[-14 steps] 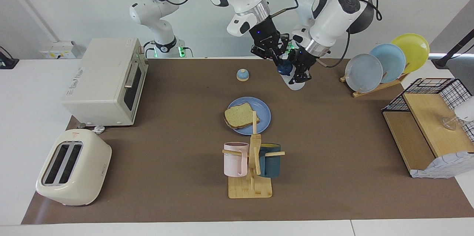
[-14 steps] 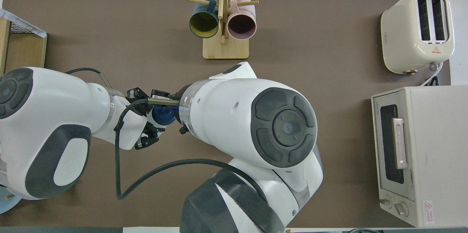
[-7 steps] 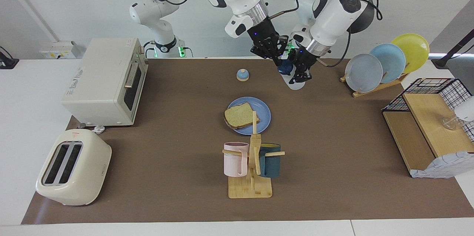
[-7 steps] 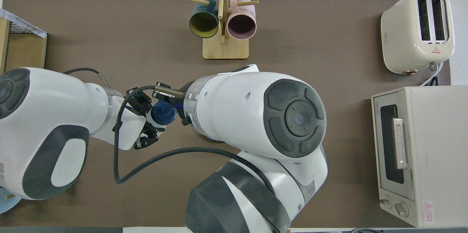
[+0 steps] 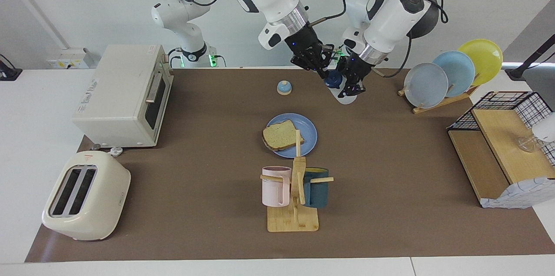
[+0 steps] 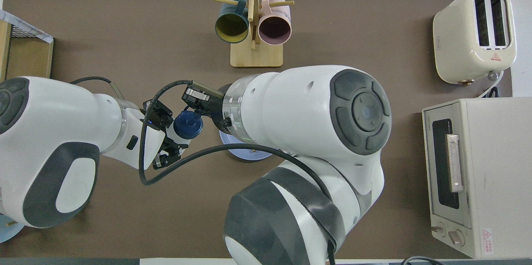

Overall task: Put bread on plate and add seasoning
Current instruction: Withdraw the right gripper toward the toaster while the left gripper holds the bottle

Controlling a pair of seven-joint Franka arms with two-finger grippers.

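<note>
While you look across the brown mat [image 5: 390,172] that covers the white table [image 5: 34,107], take the mug rack [image 5: 294,198] as your landmark. Just nearer the robots than the rack lies the plate [image 5: 308,134], with the bread [image 5: 282,136] resting on it. Nearer the robots again, up over the mat, your left gripper [image 5: 352,86] pinches the seasoning [image 5: 335,80], tilted, blue cap toward the right arm. Your right gripper [image 5: 323,70] sits right at that cap, fingertips pressed together; you cannot tell whether it touches the cap.

Toward the right arm's end from the rack you have the toaster [image 5: 86,196] and, nearer the robots, the toaster oven [image 5: 123,96]. A small blue-domed knob [image 5: 284,87] stands on the mat between the plate and the robots. Toward the left arm's end stand three plates in a wooden holder [image 5: 451,72] and a wooden shelf with a wire basket [image 5: 503,137]. A plain white wall [image 5: 86,7] backs the robots.
</note>
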